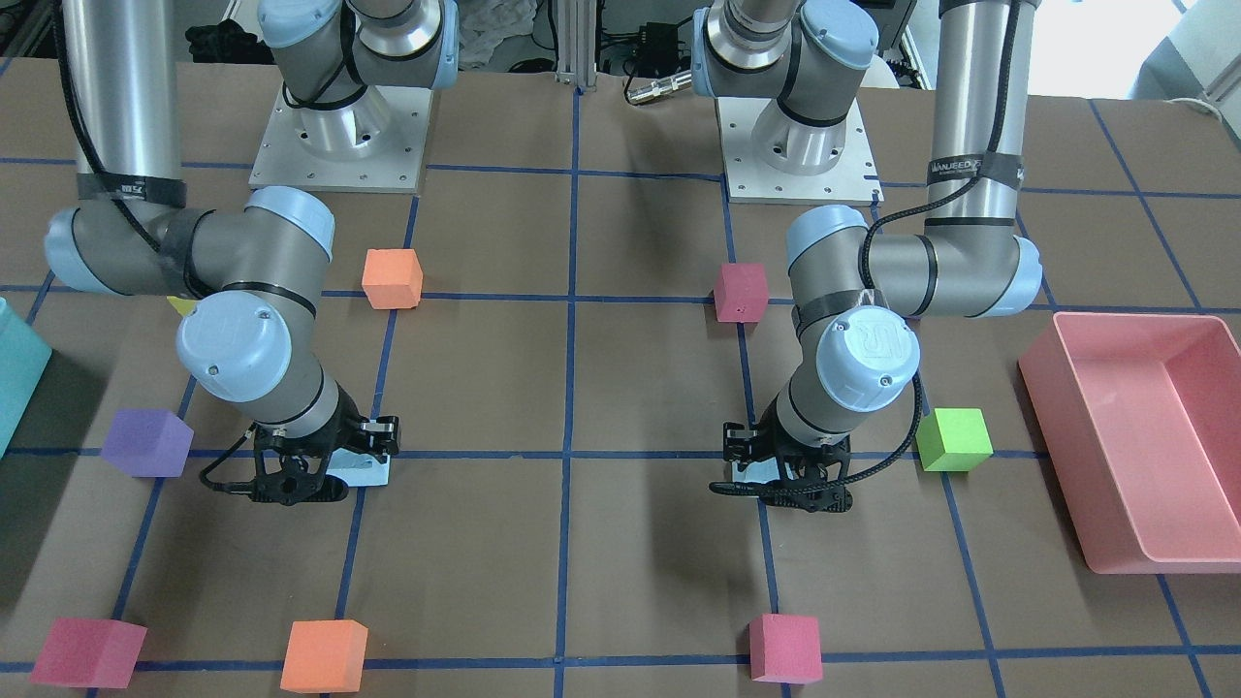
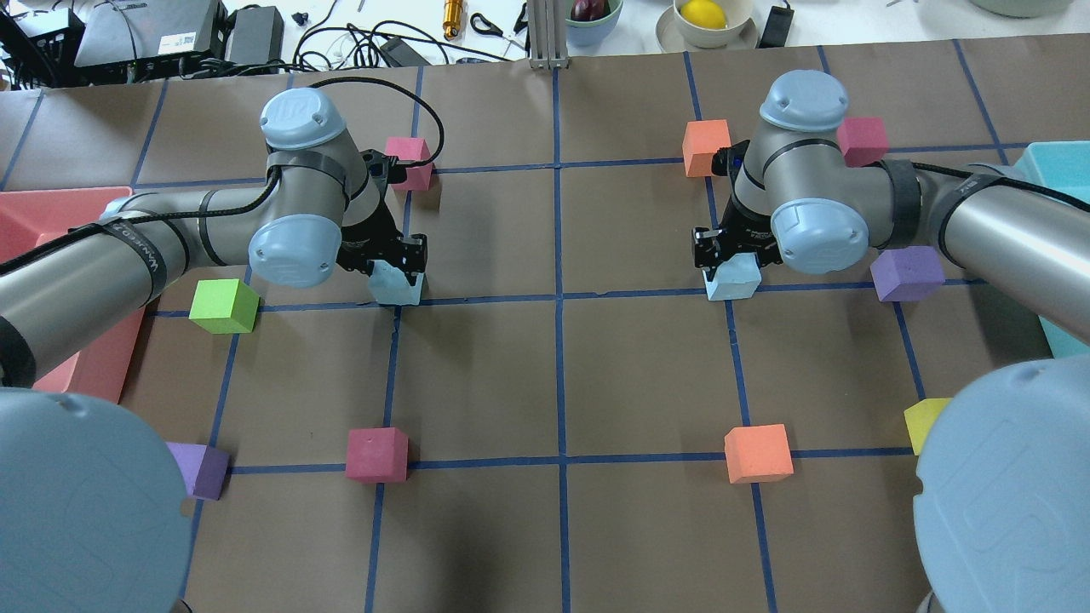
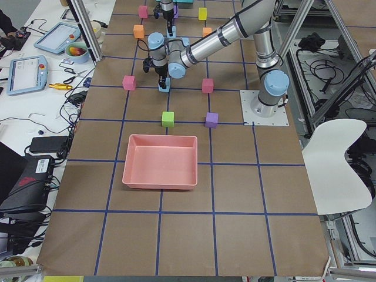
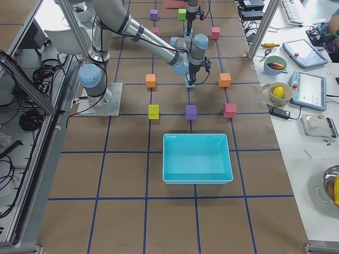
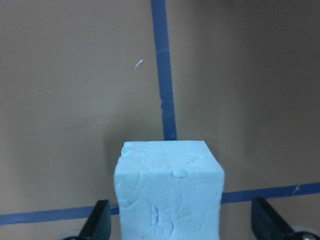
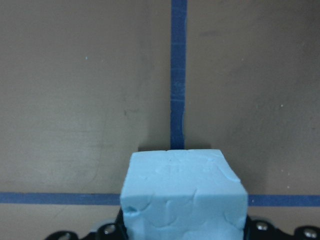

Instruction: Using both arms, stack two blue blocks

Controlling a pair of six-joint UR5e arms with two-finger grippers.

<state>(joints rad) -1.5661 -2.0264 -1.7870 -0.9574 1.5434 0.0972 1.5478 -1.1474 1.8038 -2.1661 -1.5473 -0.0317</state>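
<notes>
Two pale blue blocks sit on blue tape crossings. My left gripper (image 2: 393, 268) straddles the left blue block (image 2: 397, 284). In the left wrist view the block (image 5: 169, 192) stands between the fingers (image 5: 98, 220), with gaps on both sides, so the gripper is open. My right gripper (image 2: 728, 262) is over the right blue block (image 2: 734, 277). In the right wrist view this block (image 6: 184, 192) fills the space between the jaws, which press against its sides. In the front view the left gripper (image 1: 776, 480) is on the right and the right gripper (image 1: 325, 475) on the left.
A pink bin (image 1: 1057, 407) lies beyond the left arm and a teal bin (image 1: 15, 378) beyond the right arm. A green cube (image 1: 955, 438) and a purple cube (image 1: 147, 442) sit close to the grippers. Red, orange and yellow cubes stand on other crossings.
</notes>
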